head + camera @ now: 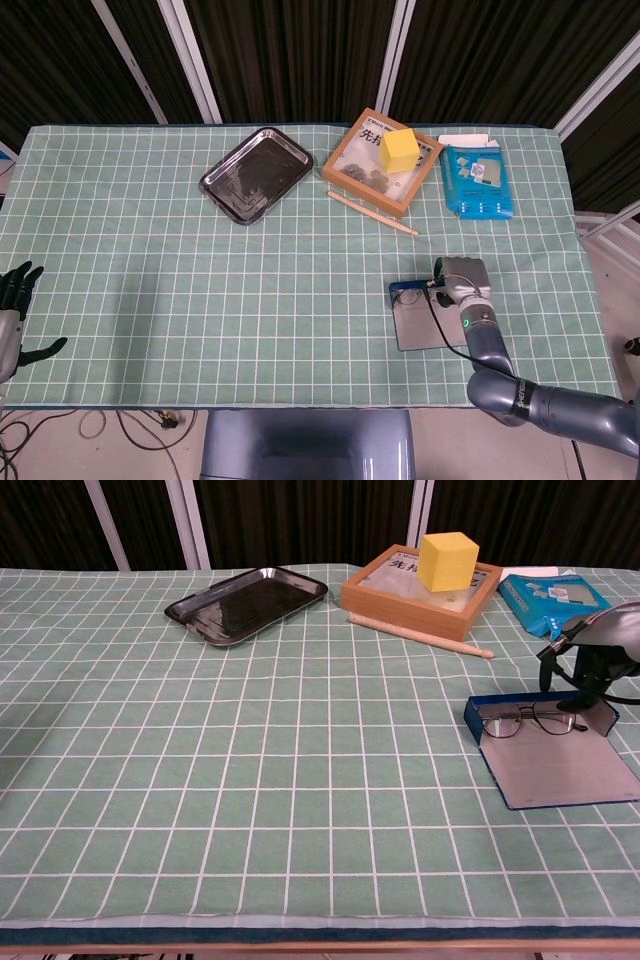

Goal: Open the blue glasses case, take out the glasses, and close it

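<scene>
The blue glasses case (560, 768) lies open on the green checked cloth at the right, its grey lid flat toward me; it also shows in the head view (422, 328). The thin-framed glasses (522, 720) lie in its blue tray, seen from above too (410, 291). My right hand (592, 652) hangs over the right end of the case with its fingers (577, 695) apart and pointing down, their tips at or just above the glasses' right side. From the head view that hand (458, 275) hides this end of the case. My left hand (12, 312) hangs off the table's left edge, fingers spread, holding nothing.
At the back stand a black metal tray (247, 602), a wooden frame box (420, 590) with a yellow cube (448, 560) on it, and a wooden stick (420, 635) in front. A blue packet (550, 598) lies just behind my right hand.
</scene>
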Robot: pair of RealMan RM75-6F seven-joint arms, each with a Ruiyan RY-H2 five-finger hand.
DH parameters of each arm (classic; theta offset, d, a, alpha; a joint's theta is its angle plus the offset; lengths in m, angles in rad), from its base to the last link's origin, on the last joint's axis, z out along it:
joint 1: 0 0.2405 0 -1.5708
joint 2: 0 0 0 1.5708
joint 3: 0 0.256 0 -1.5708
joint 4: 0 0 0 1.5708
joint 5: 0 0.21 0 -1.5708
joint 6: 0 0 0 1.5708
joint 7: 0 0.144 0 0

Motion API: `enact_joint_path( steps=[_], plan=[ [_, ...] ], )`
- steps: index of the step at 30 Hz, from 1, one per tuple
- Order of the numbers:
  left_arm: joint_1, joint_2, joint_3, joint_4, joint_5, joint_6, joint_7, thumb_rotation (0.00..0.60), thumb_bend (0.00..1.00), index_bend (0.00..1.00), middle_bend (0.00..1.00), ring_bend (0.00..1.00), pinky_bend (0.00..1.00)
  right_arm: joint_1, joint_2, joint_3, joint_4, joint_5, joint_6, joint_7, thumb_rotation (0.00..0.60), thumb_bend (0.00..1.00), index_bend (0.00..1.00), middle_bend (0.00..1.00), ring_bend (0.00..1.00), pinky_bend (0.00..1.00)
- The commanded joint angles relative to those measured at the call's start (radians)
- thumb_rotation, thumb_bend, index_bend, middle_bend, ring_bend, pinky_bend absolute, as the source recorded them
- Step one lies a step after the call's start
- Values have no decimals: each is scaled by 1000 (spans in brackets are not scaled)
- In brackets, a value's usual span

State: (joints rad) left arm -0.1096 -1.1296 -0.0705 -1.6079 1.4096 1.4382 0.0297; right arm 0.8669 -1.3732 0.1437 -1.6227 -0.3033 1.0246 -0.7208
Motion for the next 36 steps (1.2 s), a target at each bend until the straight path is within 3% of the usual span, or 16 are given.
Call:
enact_joint_path(
  steps=[1, 12, 36],
  plan=[
    [0, 0, 0, 0, 0, 0, 0, 600, 0, 0, 0, 0, 0, 3, -5, -1, 6, 6, -2, -2, 600, 413, 412, 904, 994, 1000],
    [0, 1, -1, -3, -4, -2, 0, 600, 0, 0, 0, 0, 0, 12, -19, 0, 24, 27, -6, -5, 600, 485, 412, 904, 994, 1000],
    [1, 2, -4, -5, -13, -5, 0, 600, 0, 0, 0, 0, 0, 20, -36, 0, 42, 58, -5, -11, 600, 510, 421, 904, 993, 1000]
  ],
)
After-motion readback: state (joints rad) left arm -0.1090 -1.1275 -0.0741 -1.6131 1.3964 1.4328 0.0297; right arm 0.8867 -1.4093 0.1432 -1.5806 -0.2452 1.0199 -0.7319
